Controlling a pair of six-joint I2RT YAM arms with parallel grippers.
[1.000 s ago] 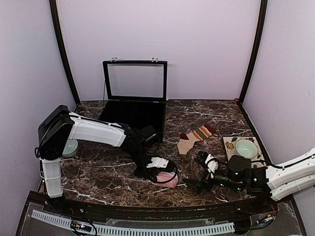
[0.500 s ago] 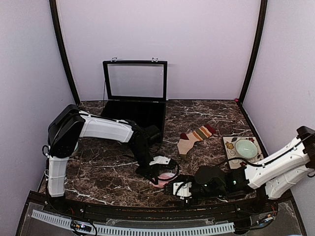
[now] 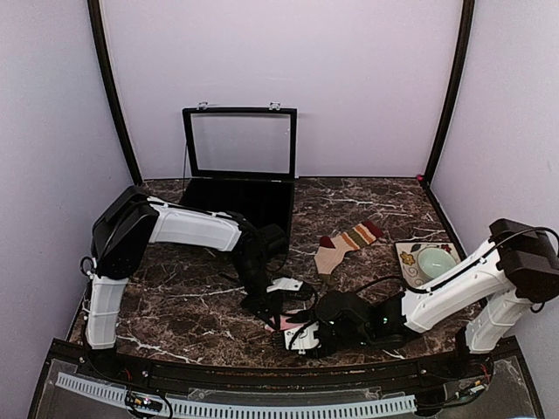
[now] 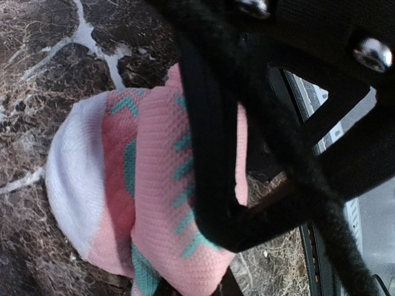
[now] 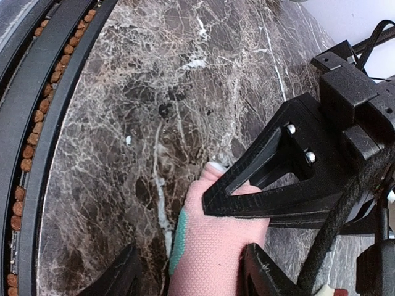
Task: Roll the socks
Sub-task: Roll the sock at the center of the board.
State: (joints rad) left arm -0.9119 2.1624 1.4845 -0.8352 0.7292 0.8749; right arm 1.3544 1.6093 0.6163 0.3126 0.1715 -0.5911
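Note:
The pink sock (image 4: 154,185) with teal marks and a white part lies bunched on the marble near the front edge. It barely shows in the top view (image 3: 285,322). My left gripper (image 3: 278,305) is shut on the pink sock; one black finger (image 4: 210,154) crosses over the fabric. My right gripper (image 5: 191,274) is open, low over the table, its fingers either side of the sock's end (image 5: 213,253). The left gripper's finger (image 5: 259,185) presses on the sock just ahead of it. The tan striped sock (image 3: 348,243) with its maroon cuff lies flat at centre right.
An open black case (image 3: 240,188) stands at the back. A pale green bowl (image 3: 435,260) sits on a patterned mat (image 3: 407,258) at the right. The black front rail (image 5: 37,123) runs close beside the right gripper. Both arms meet at the front centre.
My right arm has swung left along the front edge, and its open gripper now reaches the pink sock. My left gripper has stayed on the sock, shifting only slightly.

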